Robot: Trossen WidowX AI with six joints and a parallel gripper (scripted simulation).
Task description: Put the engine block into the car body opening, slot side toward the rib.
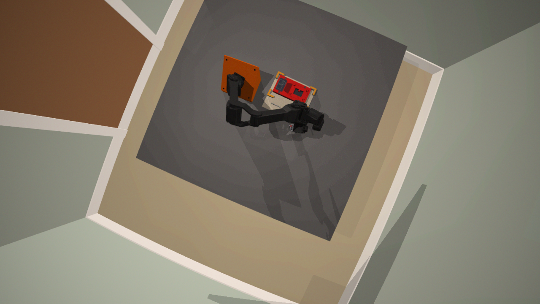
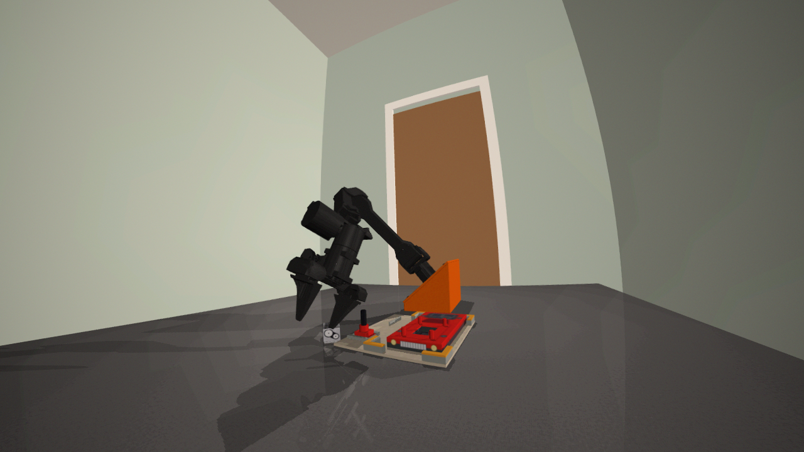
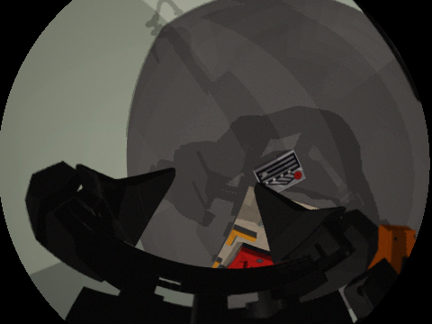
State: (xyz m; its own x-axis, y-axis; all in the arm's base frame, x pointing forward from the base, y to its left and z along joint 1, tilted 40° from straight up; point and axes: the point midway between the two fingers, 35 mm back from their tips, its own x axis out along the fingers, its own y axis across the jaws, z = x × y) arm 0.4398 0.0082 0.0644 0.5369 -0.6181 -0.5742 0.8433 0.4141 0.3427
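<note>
The engine block (image 1: 291,127) (image 2: 331,334) (image 3: 279,173) is a small grey-white cube with a belt drawing and a red dot. It lies on the dark table just off the board's corner. The red car body (image 1: 294,88) (image 2: 429,328) (image 3: 248,259) sits on the beige board (image 1: 277,101) (image 2: 450,351), with its dark opening (image 1: 300,91) facing up and empty. My gripper (image 1: 307,128) (image 2: 317,319) (image 3: 216,179) is open wide and empty. It hangs a little above the table, with one fingertip close over the block.
The orange wedge mount (image 1: 241,75) (image 2: 438,289) (image 3: 392,243) carries the arm's base behind the board. A red base with a black upright peg (image 2: 363,326) stands on the board's near corner, close to the block. Orange corner brackets (image 1: 279,73) frame the car body.
</note>
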